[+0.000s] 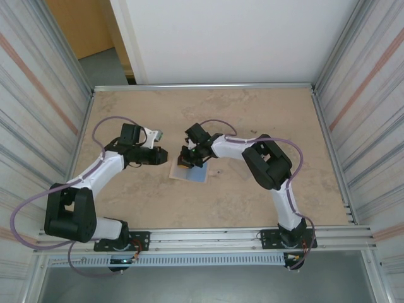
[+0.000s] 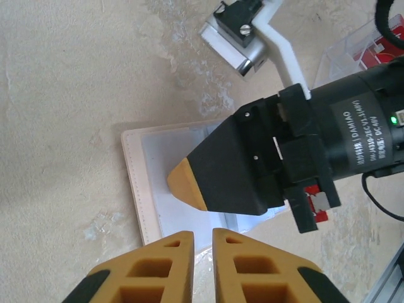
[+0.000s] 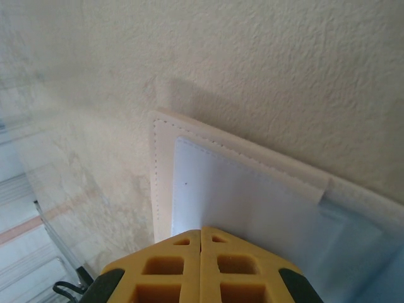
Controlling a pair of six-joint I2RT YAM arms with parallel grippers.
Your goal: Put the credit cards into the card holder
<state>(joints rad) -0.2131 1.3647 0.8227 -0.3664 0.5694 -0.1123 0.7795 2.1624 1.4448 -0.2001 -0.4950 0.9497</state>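
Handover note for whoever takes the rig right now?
Left gripper: barely parted, empty, beside the card holder.
Right gripper: shut, tip down on the open holder's lavender pocket.
Credit cards: red ones in the clear case.
Done: holder lies open. Left: no card visibly pocketed; load them.

Robot lab cell, corrugated walls [image 1: 38, 95], aluminium frame [image 1: 202, 86]
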